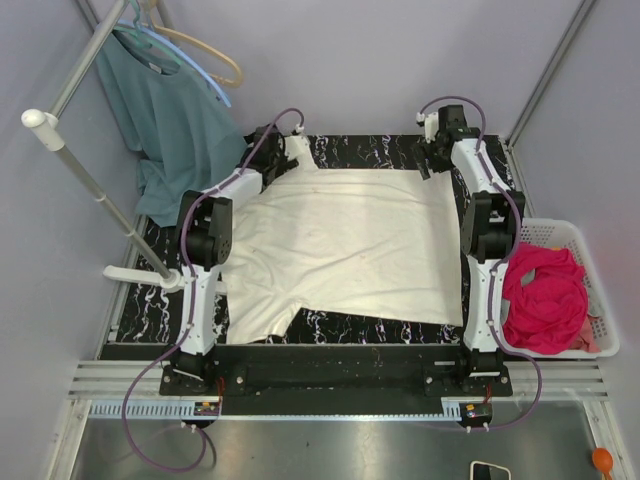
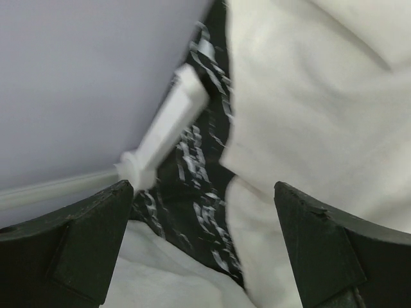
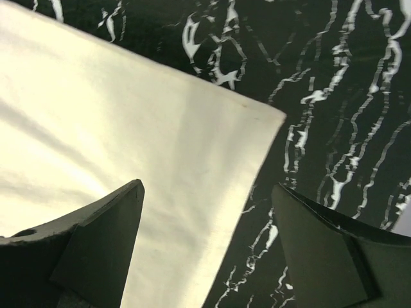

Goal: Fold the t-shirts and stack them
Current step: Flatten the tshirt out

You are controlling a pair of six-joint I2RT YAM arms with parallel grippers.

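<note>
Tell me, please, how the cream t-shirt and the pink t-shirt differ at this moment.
The cream t-shirt lies spread flat on the table, while the pink t-shirt sits crumpled in the white basket. Spread out, the cream t-shirt covers far more area than the bunched pink t-shirt. Neither is folded yet.

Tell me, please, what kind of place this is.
Probably a robot laundry-folding test cell, not a home: plain grey partition walls around a black marbled table, a cream t-shirt spread flat on it, and a clothes rack beside it.
</note>
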